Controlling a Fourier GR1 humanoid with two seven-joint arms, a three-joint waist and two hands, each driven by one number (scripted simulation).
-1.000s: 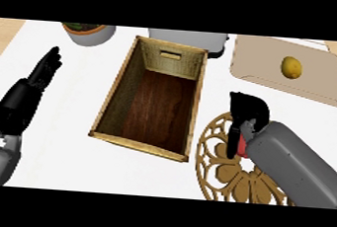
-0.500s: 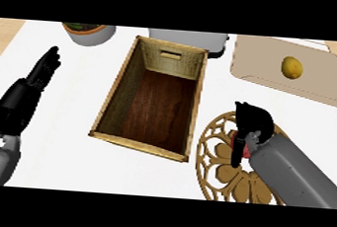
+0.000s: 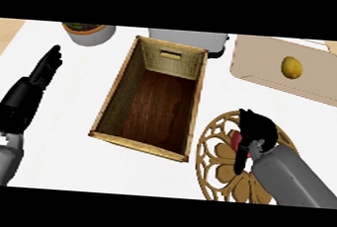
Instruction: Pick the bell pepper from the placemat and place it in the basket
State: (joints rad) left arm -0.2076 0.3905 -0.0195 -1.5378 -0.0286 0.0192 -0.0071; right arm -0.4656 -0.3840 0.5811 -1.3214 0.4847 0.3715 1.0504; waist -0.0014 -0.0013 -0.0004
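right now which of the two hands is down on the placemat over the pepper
The right hand, curled over the red bell pepper on the round wooden placemat. The left hand rests open at the counter's left, fingers up.

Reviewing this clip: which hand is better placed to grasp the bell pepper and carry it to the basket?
Right. The right hand is already on the placemat, curled over the red bell pepper, with the basket just beside it. The left hand rests open at the far left, beyond the basket.
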